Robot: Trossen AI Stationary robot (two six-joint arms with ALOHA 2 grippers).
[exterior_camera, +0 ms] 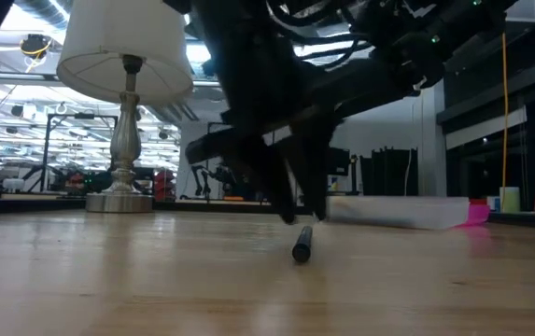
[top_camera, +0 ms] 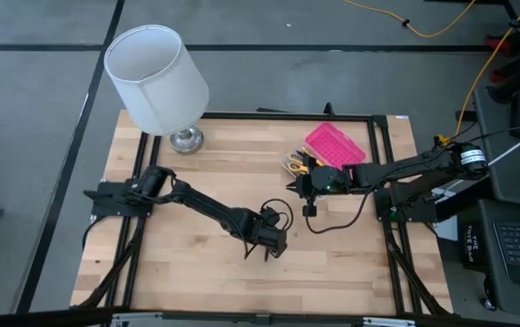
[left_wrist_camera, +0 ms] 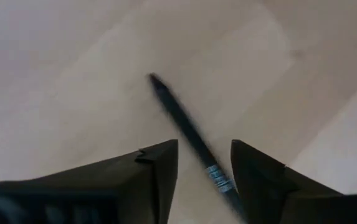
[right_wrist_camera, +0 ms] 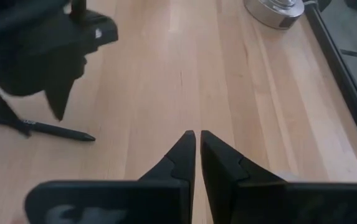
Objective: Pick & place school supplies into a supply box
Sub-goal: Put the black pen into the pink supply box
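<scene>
Left gripper [left_wrist_camera: 203, 165], jaws apart, straddles a thin black pen [left_wrist_camera: 187, 134] flat on the tabletop [top_camera: 196, 272]. Likely light, rigid, roll-prone; grip mid-shaft. Right gripper [right_wrist_camera: 195, 135], jaws together, idles near the supply box [top_camera: 335, 145].

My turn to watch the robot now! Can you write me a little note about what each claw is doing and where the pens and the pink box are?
Left gripper: open, low over the table's middle, fingers either side of a black pen that lies flat on the wood. Not gripped yet.
Right gripper: shut, empty, hovering above bare wood next to the supply box.
Supply box: far right part of the table, pink lid showing. Yellow-handled scissors lie at its left edge; whether they are inside cannot be told.
Lamp: far left corner, not part of the job.
Left to do: close on the pen, lift it, carry it to the box.
</scene>
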